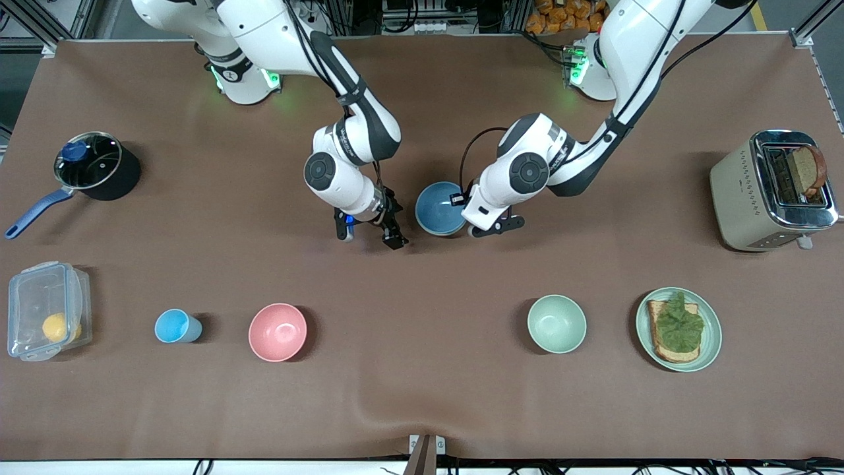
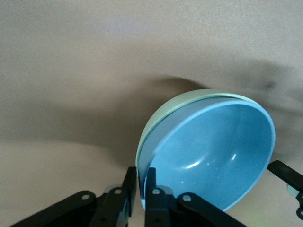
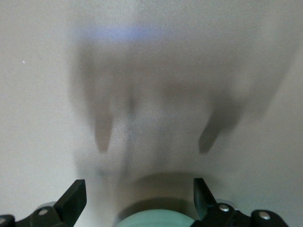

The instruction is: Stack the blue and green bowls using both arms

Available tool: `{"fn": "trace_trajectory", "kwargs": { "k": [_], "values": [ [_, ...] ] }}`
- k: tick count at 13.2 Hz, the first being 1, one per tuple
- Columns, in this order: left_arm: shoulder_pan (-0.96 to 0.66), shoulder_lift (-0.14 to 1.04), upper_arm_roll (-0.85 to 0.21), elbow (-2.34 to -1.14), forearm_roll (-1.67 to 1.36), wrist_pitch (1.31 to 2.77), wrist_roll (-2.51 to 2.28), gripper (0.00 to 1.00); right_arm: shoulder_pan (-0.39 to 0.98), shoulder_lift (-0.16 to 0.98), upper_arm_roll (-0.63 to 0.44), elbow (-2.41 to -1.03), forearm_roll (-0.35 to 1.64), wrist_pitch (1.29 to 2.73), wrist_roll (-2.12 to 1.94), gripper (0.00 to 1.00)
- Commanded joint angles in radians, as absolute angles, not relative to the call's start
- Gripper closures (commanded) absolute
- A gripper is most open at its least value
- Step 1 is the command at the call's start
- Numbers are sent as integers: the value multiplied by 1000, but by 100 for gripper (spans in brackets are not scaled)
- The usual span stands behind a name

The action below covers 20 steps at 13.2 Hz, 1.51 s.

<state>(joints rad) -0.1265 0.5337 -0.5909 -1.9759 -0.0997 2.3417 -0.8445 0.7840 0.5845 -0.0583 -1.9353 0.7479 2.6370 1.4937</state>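
Now | blue bowl (image 2: 215,153) nested in green bowl (image 2: 163,118), mid-table | left hand (image 2: 141,189) narrow, fingers straddling both rims, pinch or release unclear | right hand (image 1: 369,232) wide, empty, just beside the stack toward its own end.

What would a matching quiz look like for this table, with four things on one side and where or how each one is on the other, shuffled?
Things:
1. blue bowl
2. left gripper
3. right gripper
4. pink bowl

Places or states:
A. open, over the table beside the stacked bowls
B. nested inside the green bowl
C. beside the light-blue cup
D. at the blue bowl's rim

Pairs: 1-B, 2-D, 3-A, 4-C
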Motion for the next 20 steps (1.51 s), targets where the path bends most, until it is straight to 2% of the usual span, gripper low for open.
{"fn": "trace_trajectory", "kwargs": {
  "k": [1, 2, 4, 6, 10, 12, 17, 20],
  "values": [
    [-129, 542, -588, -1959, -75, 2349, -873, 37, 784, 580, -54, -1936, 770, 2625, 1491, 0],
    [-124, 535, -588, -1954, -75, 2349, -873, 1, 782, 575, -54, -1937, 770, 2617, 1490, 0],
    [-117, 509, -588, -1928, -75, 2333, -874, 0, 775, 563, -55, -1937, 769, 2589, 1488, 0],
    [-98, 438, -588, -1890, -75, 2251, -874, 0, 772, 539, -66, -1947, 749, 2544, 1458, 0],
    [-18, 332, -589, -1735, 36, 1972, -867, 0, 759, 439, -207, -1970, 718, 2262, 1335, 0],
    [21, 295, -589, -1688, 67, 1893, -864, 0, 755, 394, -271, -1967, 602, 2121, 1330, 0],
    [121, 164, -588, -1663, 67, 1846, -844, 0, 746, 328, -408, -1962, 495, 1913, 1188, 0],
    [146, 153, -588, -1577, 67, 1746, -844, 0, 747, 308, -488, -1959, 482, 1842, 1082, 0]
  ]
}}
